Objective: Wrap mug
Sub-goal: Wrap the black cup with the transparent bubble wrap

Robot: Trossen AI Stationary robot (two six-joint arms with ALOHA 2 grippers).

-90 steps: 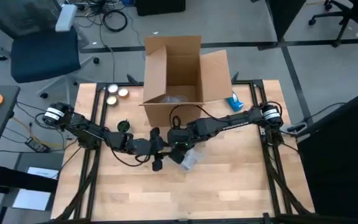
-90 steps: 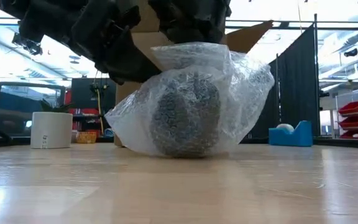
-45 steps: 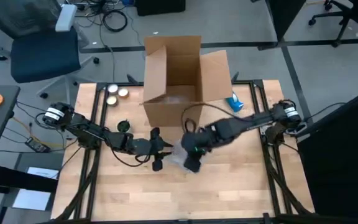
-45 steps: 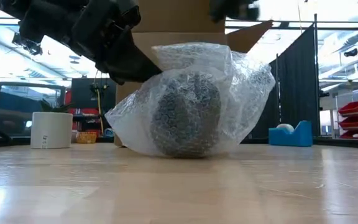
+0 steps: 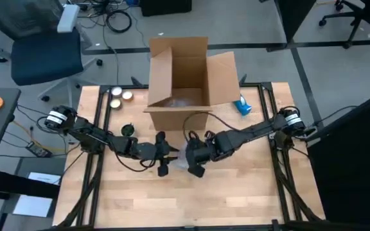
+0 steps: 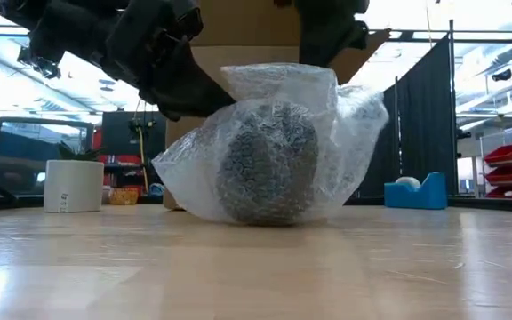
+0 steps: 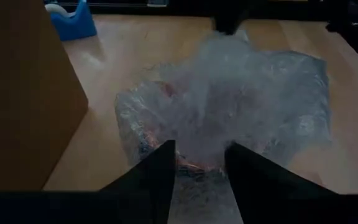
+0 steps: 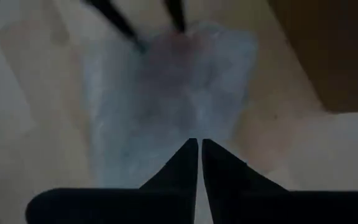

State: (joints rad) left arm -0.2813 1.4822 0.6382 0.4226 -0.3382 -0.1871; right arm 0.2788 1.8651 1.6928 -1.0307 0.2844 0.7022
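Mug point(image 6: 267, 162), bundled in bubble wrap point(image 6: 349, 133), sits on the table point(image 5: 236, 192) just in front of the box point(image 5: 180, 80). Landmark: the box.

Left gripper point(image 7: 197, 163) comes at the bundle from the side away from the tape dispenser point(image 5: 242, 105); fingers a moderate gap apart, tips against the wrap, nothing pinched that I can make out. In the low view its dark body hangs over the bundle's upper edge on that side.

Right gripper point(image 8: 199, 146) is on the bundle's far side from the left one, fingers nearly together with only a thin slit between; whether wrap is caught in them, cannot tell.

Table is pale wood planks on a black frame. Box stands open at the back edge, flaps up. Blue tape dispenser just beside the box. Two small round tins point(image 5: 121, 94) on the box's other side, and a white cup point(image 6: 74, 185) out that way too.

Room: grey floor, office chair point(image 5: 44, 45), cables, dark partitions, red bins point(image 6: 510, 156) on shelving.

Mug's axis: lying sideways, a round end toward the low camera; handle not visible.
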